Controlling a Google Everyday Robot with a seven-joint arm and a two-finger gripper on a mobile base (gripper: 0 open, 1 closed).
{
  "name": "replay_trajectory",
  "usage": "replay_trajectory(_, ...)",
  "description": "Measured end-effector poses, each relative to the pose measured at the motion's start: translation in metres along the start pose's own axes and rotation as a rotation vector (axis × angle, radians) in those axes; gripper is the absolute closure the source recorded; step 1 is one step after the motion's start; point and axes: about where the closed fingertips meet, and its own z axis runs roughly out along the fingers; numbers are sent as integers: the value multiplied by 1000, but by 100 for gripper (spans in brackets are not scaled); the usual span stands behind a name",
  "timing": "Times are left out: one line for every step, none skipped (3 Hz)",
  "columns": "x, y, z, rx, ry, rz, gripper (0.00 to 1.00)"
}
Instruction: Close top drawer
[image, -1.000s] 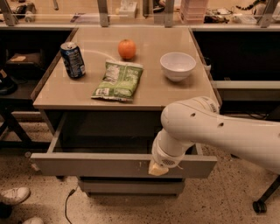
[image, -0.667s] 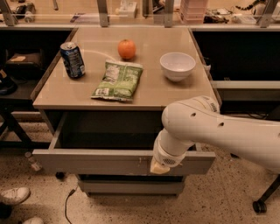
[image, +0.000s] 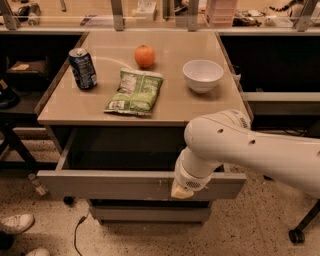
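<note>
Where end effector (image: 182, 191) touches, top drawer (image: 110, 185) runs left-right.

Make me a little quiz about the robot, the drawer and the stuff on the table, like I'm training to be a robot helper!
1. True or false: the top drawer is fully shut.
2. Which of these lies between the soda can and the white bowl? A) green snack bag B) banana C) spoon
3. Fill in: the gripper is down at the drawer's ____ panel, right of its middle.

Key: 1 false, it stands pulled out; 2 A; 3 front.
</note>
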Motion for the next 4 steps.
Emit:
replay_trajectory(0, 0, 0, 0, 0, 0, 17)
replay_trajectory(0, 0, 0, 0, 0, 0, 0)
replay_trajectory(0, 0, 0, 0, 0, 0, 0)
replay_trajectory(0, 0, 0, 0, 0, 0, 18)
